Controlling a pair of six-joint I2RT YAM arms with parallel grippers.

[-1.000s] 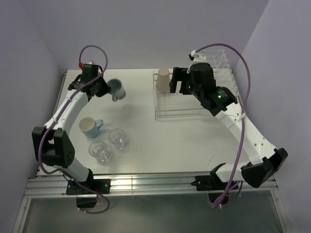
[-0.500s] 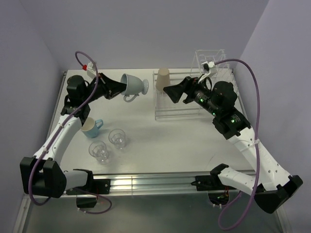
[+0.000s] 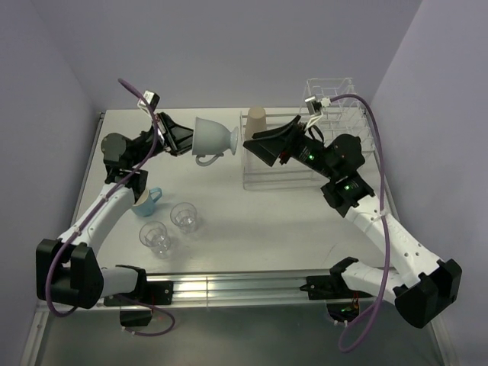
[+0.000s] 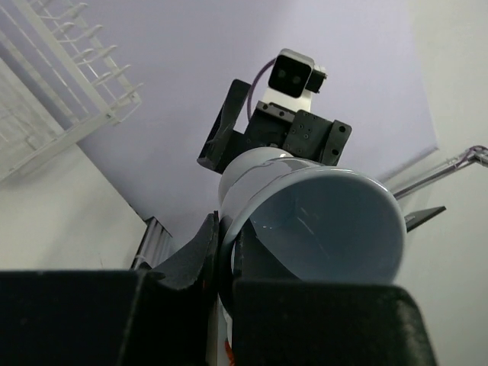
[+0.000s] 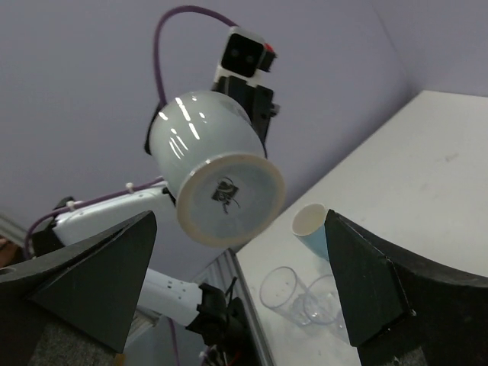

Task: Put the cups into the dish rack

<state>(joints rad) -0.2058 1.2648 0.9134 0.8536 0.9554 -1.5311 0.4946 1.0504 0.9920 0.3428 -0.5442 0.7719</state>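
Left to load: small blue cup [image 3: 139,200] and two tumblers [image 3: 155,238] [image 3: 184,217], on the worktop's [image 3: 305,221] left side.
My left jaws: clenched on the mug [image 3: 213,136], which is mid-air, short of the dish rack [image 3: 263,177].
Loaded: paper cup [image 3: 256,123], inside it.
My right jaws: wide apart, empty, facing the mug.

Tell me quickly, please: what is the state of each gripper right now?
The left gripper: shut on the mug, which it holds in the air on its side.
The right gripper: open, holding nothing, facing the mug's base.
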